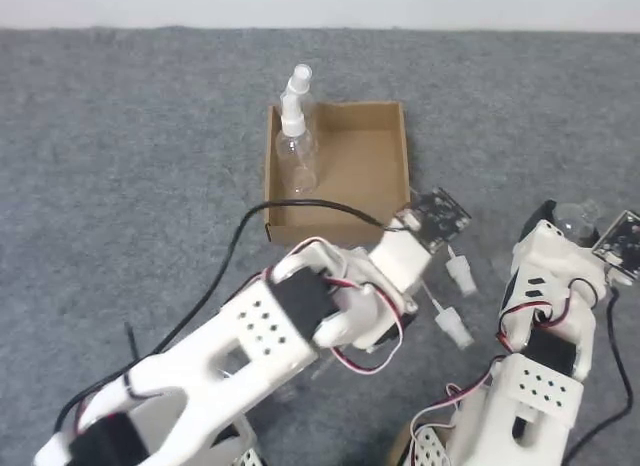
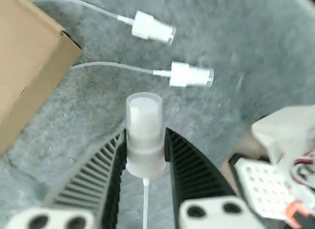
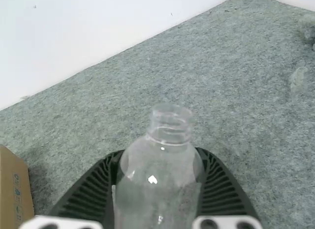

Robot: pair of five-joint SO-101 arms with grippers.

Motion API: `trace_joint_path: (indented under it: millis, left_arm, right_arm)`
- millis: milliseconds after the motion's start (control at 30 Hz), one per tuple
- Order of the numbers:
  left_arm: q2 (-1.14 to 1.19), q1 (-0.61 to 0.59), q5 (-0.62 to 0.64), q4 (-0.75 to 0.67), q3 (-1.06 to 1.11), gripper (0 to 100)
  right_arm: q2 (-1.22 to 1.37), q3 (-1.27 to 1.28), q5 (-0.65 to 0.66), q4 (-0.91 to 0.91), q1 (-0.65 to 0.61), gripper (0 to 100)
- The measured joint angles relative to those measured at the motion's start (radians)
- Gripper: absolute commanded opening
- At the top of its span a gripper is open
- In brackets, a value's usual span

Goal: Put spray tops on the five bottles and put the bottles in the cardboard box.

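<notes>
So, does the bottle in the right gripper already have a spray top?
No, the bottle has an open, bare neck.

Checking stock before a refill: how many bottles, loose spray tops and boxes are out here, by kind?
Topped bottles: 2
Open bottles: 3
Loose spray tops: 3
Cardboard box: 1
Total: 9

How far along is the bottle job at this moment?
Done: two capped bottles, it seems, stand in the cardboard box. In hand: the left claw grips a spray top; the right claw holds an uncapped bottle. Left: joining those, plus two loose spray tops and two uncapped bottles on the table.
</notes>
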Motion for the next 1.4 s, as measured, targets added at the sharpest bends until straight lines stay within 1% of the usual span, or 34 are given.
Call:
trace_joint_path:
  millis: [100, 233, 333, 400, 533, 667, 767, 867, 1000, 1100, 1200, 1400]
  left_arm:
    - [-0.060, -0.002, 0.046, 0.000, 0.000, 1]
    - [-0.135, -0.002, 0.057, 0.000, 0.034, 1]
    - [-0.190, 0.000, 0.057, -0.002, 0.049, 1]
    - [-0.230, 0.000, 0.057, -0.021, 0.074, 1]
    - [-0.313, -0.002, 0.063, -0.077, 0.143, 1]
    - [-0.407, -0.011, 0.063, -0.141, 0.216, 1]
    - [-0.486, -0.068, 0.063, -0.181, 0.255, 1]
    - [-0.572, -0.150, 0.068, -0.204, 0.272, 1]
    - [-0.689, -0.256, 0.140, -0.207, 0.279, 1]
    - [-0.764, -0.325, 0.172, -0.233, 0.307, 1]
    - [-0.830, -0.391, 0.199, -0.296, 0.368, 1]
    - [-0.947, -0.448, 0.232, -0.451, 0.519, 1]
  right_arm:
    - [0.000, 0.000, 0.000, 0.000, 0.000, 6.2]
    - [0.000, 0.000, -0.002, 0.000, -0.006, 6.2]
    - [0.000, 0.000, 0.000, 0.000, -0.066, 6.1]
    - [0.000, 0.000, 0.035, 0.000, -0.098, 6.1]
    - [0.000, 0.000, 0.086, 0.000, -0.157, 6.1]
    - [0.000, 0.000, 0.100, 0.000, -0.198, 6.1]
    - [0.000, 0.000, 0.101, 0.000, -0.226, 6.1]
    - [0.000, 0.000, 0.109, 0.000, -0.270, 6.1]
    - [-0.002, 0.012, 0.196, -0.002, -0.336, 6.1]
    - [0.000, 0.018, 0.229, -0.002, -0.361, 6.1]
    - [0.000, 0.020, 0.233, -0.002, -0.381, 6.1]
    - [0.000, 0.020, 0.238, -0.002, -0.417, 6.1]
